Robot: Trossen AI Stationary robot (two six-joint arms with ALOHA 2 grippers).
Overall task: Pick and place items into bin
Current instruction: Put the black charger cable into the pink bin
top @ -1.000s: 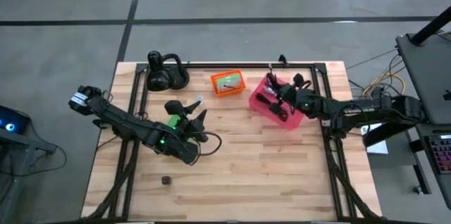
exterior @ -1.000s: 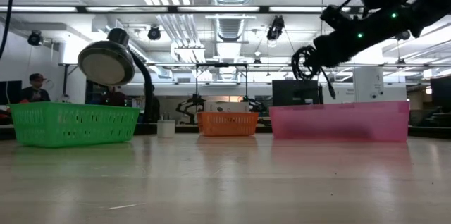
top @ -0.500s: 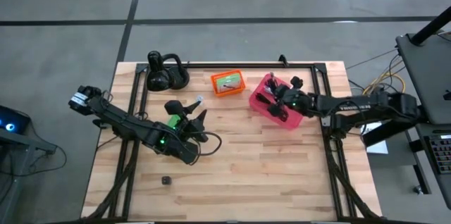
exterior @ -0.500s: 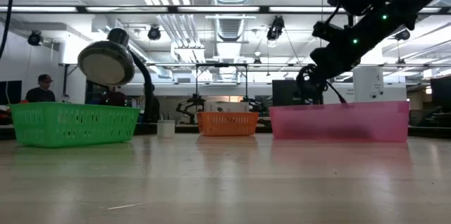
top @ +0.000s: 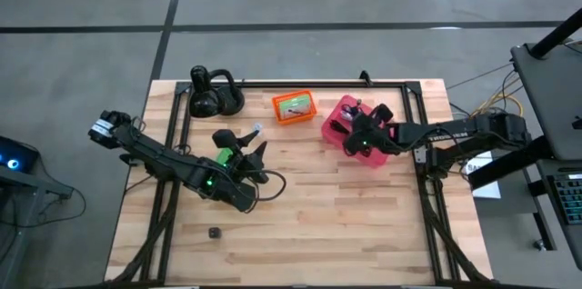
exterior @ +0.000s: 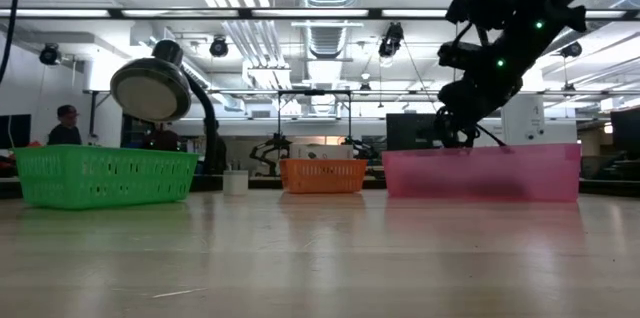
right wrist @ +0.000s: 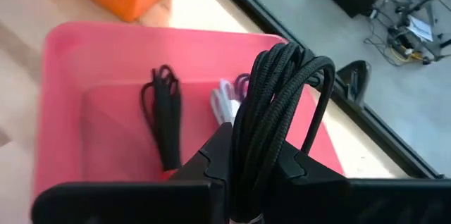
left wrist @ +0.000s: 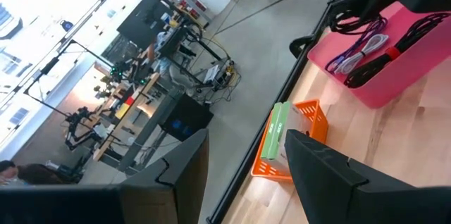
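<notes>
Near the bench's front edge, left of centre, a tiny black block [top: 215, 233] lies alone, well apart from everything else. Farther in, the left gripper [top: 261, 164] waits over the left-middle of the bench; its jaws stand apart with nothing between them, as the left wrist view shows. A green basket [top: 222, 155] sits just beside it, mostly hidden under the arm.

Toward the back right, the right gripper [right wrist: 255, 175] hangs over the pink bin [top: 338, 136], its jaws clamped on a coiled black cable [right wrist: 276, 104]. The coil stands up out of the fingers above the bin's floor. Already inside the bin lie another black cable [right wrist: 165, 115] and a purple cable [right wrist: 236, 90], side by side.

At the back edge, the orange basket [top: 295, 106] holds a slim green packet [left wrist: 272, 131], and a black desk lamp [top: 211, 96] stands in the back left corner.

The likely trouble is the release. The stiff coil may spring open when let go and hang a loop over the bin's rim, or catch on a finger and be dragged out as the arm lifts. A low descent could also shove the light bin along the bench.
</notes>
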